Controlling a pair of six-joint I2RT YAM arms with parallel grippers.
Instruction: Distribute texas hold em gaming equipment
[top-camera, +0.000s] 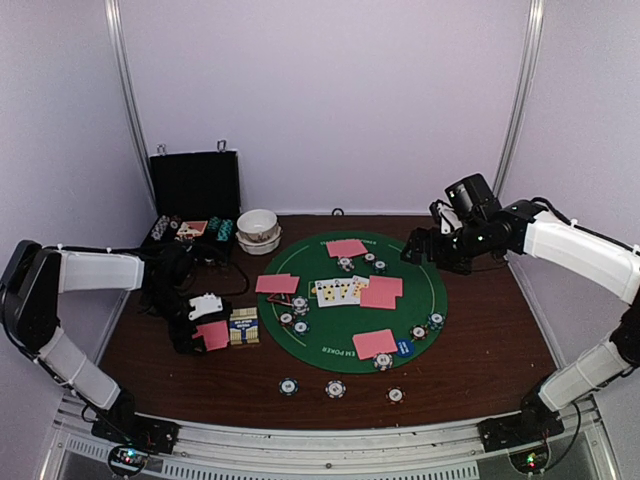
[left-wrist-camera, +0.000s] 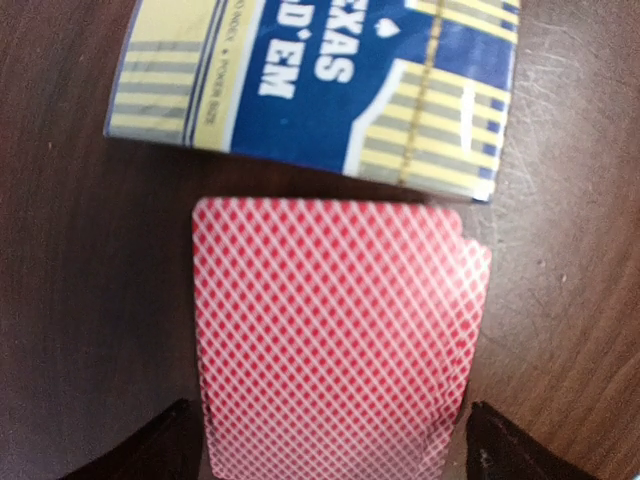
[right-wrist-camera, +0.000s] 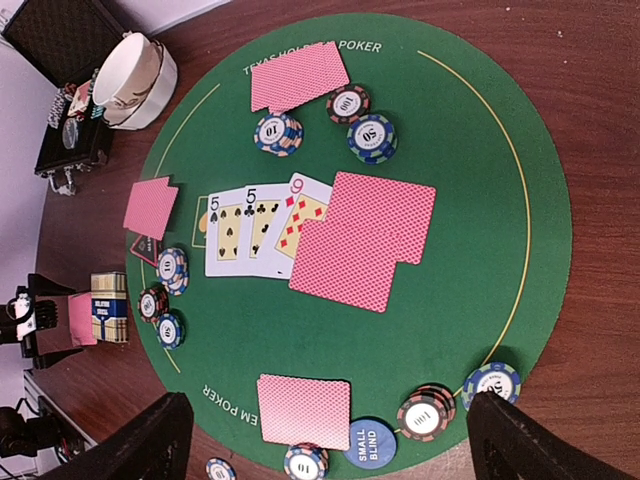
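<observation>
Between the spread fingers of the left gripper (left-wrist-camera: 332, 410) lies a deck of pink-backed cards (left-wrist-camera: 335, 320), flat on the brown table (left-wrist-camera: 90, 300). The jaws stand wide, one at each long edge, and seem to sit just clear of the deck, pinching nothing. Just beyond the deck lies a blue-and-yellow card box (left-wrist-camera: 320, 80), slightly askew, its lower edge nearly meeting the cards. Across the table the right gripper (right-wrist-camera: 330, 405) hangs fully spread and empty above the far right part of the green mat (right-wrist-camera: 470, 130). At the mat's middle, three face-up cards (right-wrist-camera: 255, 228), two fives and a nine, are partly covered by pink-backed cards (right-wrist-camera: 360, 240). More pink backs lie near the rim in three places, each with striped chips (right-wrist-camera: 372, 137) beside it, and a blue small-blind button (right-wrist-camera: 371, 442) sits by one. Three loose chips (top-camera: 335, 388) lie in a row on bare wood toward the arms' bases.
</observation>
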